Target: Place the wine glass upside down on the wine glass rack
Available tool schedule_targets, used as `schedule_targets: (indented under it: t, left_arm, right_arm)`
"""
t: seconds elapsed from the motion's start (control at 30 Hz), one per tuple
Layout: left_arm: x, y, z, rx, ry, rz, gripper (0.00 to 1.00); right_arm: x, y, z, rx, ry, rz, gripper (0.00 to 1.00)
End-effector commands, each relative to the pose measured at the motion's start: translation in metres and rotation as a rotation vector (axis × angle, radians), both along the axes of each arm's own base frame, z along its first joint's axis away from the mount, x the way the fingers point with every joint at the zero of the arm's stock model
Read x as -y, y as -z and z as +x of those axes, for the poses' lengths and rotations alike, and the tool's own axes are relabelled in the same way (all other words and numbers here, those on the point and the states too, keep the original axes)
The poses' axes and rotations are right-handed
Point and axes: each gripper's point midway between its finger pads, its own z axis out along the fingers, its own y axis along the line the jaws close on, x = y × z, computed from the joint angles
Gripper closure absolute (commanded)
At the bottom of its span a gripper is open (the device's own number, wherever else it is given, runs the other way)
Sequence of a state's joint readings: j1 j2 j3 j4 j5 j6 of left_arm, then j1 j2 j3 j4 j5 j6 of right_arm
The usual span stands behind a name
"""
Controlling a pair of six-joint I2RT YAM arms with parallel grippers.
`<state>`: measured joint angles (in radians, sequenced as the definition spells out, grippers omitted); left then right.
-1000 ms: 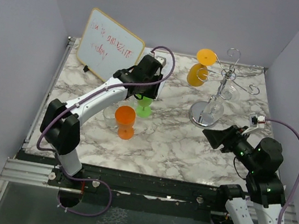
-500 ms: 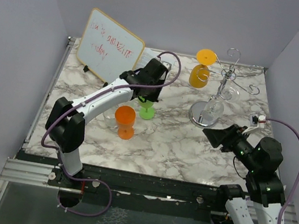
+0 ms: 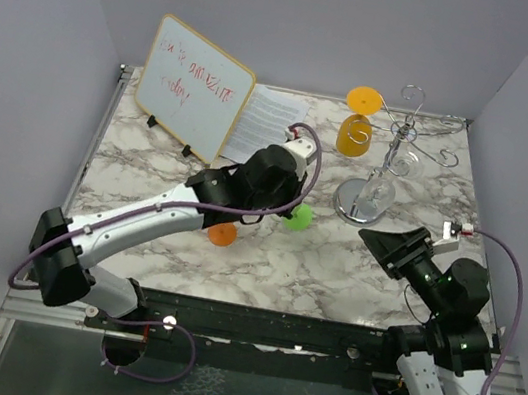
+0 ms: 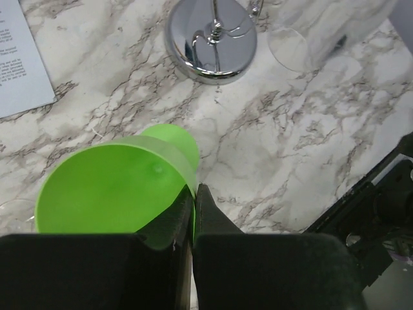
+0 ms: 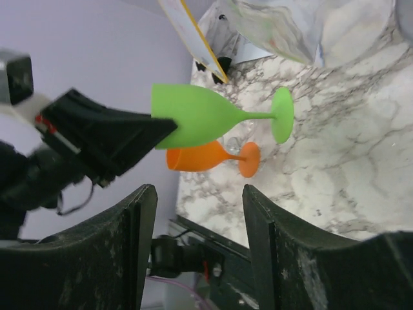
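Observation:
My left gripper (image 3: 280, 192) is shut on the rim of a green plastic wine glass (image 3: 300, 217) and holds it off the table, upright with its foot down. The left wrist view shows the jaws (image 4: 194, 194) pinching the bowl wall (image 4: 110, 190). The chrome wine glass rack (image 3: 395, 143) stands at the back right on its disc base (image 4: 211, 40). An orange glass (image 3: 358, 122) hangs upside down on it. My right gripper (image 3: 392, 247) is open and empty, in front of the rack. It faces the green glass (image 5: 200, 116).
A second orange glass (image 3: 222, 234) stands on the marble behind my left arm and also shows in the right wrist view (image 5: 206, 157). A clear glass (image 4: 322, 32) hangs upside down on the rack. A whiteboard (image 3: 196, 90) and a paper sheet (image 3: 271, 123) are at the back left.
My left arm has lifted the green glass off the table and carried it right and nearer, keeping it upright. The right arm has shifted slightly.

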<state>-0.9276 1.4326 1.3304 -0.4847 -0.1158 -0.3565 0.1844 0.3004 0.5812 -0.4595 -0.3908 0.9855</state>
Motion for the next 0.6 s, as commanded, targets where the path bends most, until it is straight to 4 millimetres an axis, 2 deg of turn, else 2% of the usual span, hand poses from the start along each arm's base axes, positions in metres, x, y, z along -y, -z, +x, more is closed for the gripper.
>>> schedule_targets:
  t: [0.0,0.07,0.1,0.23,0.33,0.57]
  left_arm:
    - [0.003,-0.029,-0.002,0.160,-0.059,-0.168,1.00]
    - [0.006,-0.033,-0.014,0.203,-0.034,-0.214,1.00]
    - [0.007,-0.029,-0.021,0.213,-0.016,-0.223,1.00]
    - [0.017,-0.032,-0.043,0.260,0.049,-0.281,1.00]
    - [0.026,-0.030,-0.057,0.287,0.095,-0.303,1.00]
    - [0.039,-0.031,-0.074,0.322,0.145,-0.369,1.00]
  right_arm:
    - [0.004,-0.006,0.001,-0.129,0.108,0.262,0.42]
    - [0.007,0.003,0.001,-0.209,0.150,0.304,0.45]
    - [0.007,0.009,0.001,-0.256,0.163,0.320,0.47]
    - [-0.002,0.029,0.000,-0.425,0.155,0.370,0.53]
    - [-0.007,0.039,0.002,-0.502,0.144,0.378,0.53]
    - [-0.010,0.062,0.003,-0.642,0.171,0.395,0.50]
